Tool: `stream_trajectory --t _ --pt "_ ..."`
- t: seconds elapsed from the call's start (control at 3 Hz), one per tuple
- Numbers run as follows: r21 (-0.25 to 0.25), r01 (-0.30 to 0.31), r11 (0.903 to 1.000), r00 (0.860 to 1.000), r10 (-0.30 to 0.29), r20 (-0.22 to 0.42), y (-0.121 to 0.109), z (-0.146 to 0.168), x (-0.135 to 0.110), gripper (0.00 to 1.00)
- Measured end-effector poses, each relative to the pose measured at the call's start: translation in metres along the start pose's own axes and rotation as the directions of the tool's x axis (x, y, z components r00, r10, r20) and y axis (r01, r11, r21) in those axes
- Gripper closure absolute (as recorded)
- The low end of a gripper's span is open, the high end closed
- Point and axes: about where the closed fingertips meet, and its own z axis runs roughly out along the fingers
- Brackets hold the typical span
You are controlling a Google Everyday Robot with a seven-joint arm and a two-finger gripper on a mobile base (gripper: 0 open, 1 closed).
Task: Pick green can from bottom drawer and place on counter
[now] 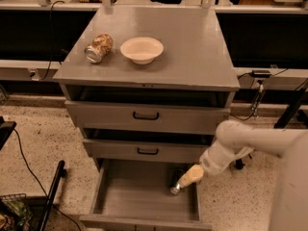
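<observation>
My fingers reach into the open bottom drawer on its right side, right by the green can. I cannot tell how far apart they stand.

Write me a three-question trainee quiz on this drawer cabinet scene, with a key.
1. True or false: the green can already stands on the counter.
2. What lies next to the white bowl on the counter? A) a patterned can on its side, B) a mug, C) a sponge.
3. Fill in: the gripper is low at the right side of the ____ drawer, close to the green can.

Key: 1 false, it lies in the bottom drawer. 2 A. 3 bottom.
</observation>
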Motion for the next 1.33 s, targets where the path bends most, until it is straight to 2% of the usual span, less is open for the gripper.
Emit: stream_trajectory --t 0.33,0.67,1.0,1.33 --pt "0.046 -0.252 0.9667 0.965 0.254 -0.069 -0.011 0.109 0.026 0.0" --pt "0.053 -0.28 0.9585 0.959 0.281 -0.019 -0.014 0.106 0.012 0.0" --pt "0.052 -0.274 0.9602 0.961 0.276 -0.025 -0.014 0.106 0.014 0.0" --pt "-0.001 -0.26 0.9657 0.966 0.26 -0.02 -0.017 0.123 0.008 0.0"
